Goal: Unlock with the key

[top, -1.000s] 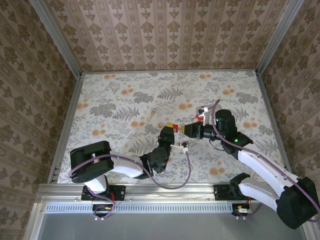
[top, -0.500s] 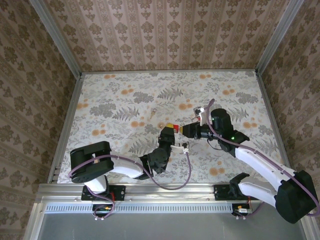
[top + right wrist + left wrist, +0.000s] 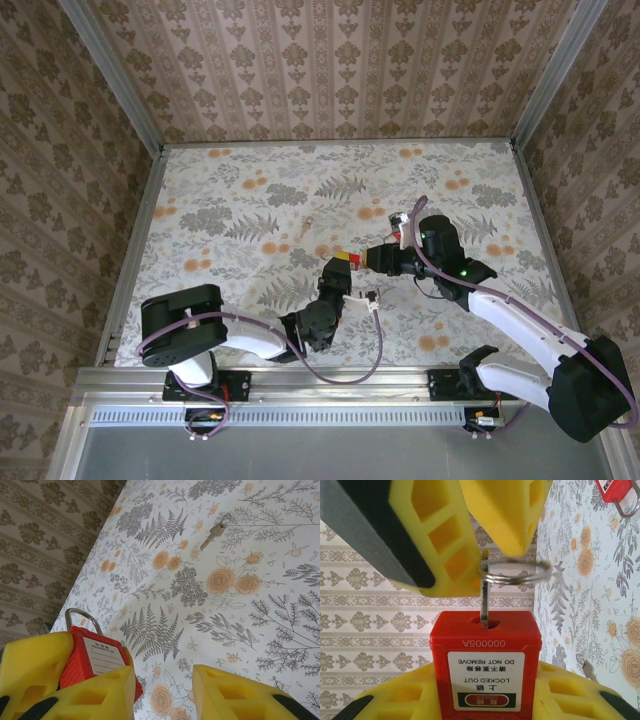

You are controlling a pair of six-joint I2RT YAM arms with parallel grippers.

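A red padlock (image 3: 485, 665) with a white "LOCKED OUT" label is clamped between my left gripper's (image 3: 485, 702) yellow fingers (image 3: 575, 695); in the top view this padlock (image 3: 343, 259) is held just above the middle of the table. A silver key (image 3: 484, 607) stands in its keyhole, its ring (image 3: 516, 572) hanging free. My right gripper (image 3: 490, 565) hovers at the key's head, jaws apart, and the head is partly hidden behind one finger (image 3: 435, 540). In the right wrist view the padlock (image 3: 92, 660) sits partly behind the left finger of my open right gripper (image 3: 163, 690), with mostly tablecloth in the gap.
A loose key (image 3: 215, 530) lies on the flowered cloth, also visible from above as the loose key (image 3: 310, 222). A second red padlock (image 3: 617, 490) lies on the table farther off. Patterned walls (image 3: 330, 60) enclose the table.
My right arm has shifted slightly left, bringing its gripper closer to the padlock's key end. The left gripper has nudged the padlock a little nearer and still holds it.
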